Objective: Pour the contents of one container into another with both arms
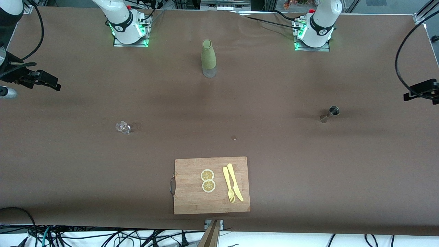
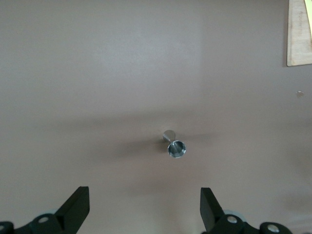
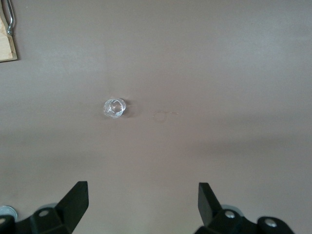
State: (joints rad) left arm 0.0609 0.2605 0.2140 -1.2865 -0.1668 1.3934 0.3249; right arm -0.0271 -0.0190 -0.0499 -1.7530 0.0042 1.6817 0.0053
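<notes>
Hanging the left hand (image 2: 144, 202) high over the left arm's end of the brown paper-covered counter (image 1: 68, 164), black fingers spread wide, gripping nothing. Looking straight down on the small steel double-cone jigger (image 2: 174, 145), which is standing apparently upright with its open mouth up, roughly centred between the two fingers but well below and a little ahead of them. Calling, by this reading, for a plain descent with a slight reach forward, then a close across the narrow waist.

Mirroring that with the right hand (image 3: 144, 200), likewise wide and empty, over the right arm's end of the counter. Looking down on the small clear glass tumbler (image 3: 114, 107), also upright and well below, sitting slightly off the midline between the fingers. Needing a small sideways correction before coming down.

Leaving each arm nearer its own vessel, with the two vessels well apart.

Standing between the two arm bases, farther from the front camera than either vessel: the tall bottle in a green sleeve with a clear base (image 1: 209, 59).

Lying nearest the front camera, at mid-counter: the rectangular wooden cutting board (image 1: 192, 202), carrying two lemon slices (image 1: 208, 180) and a pale yellow fork (image 1: 228, 185) and knife (image 1: 235, 181).

Finding nothing close around either vessel, and nothing blocking either descent.
</notes>
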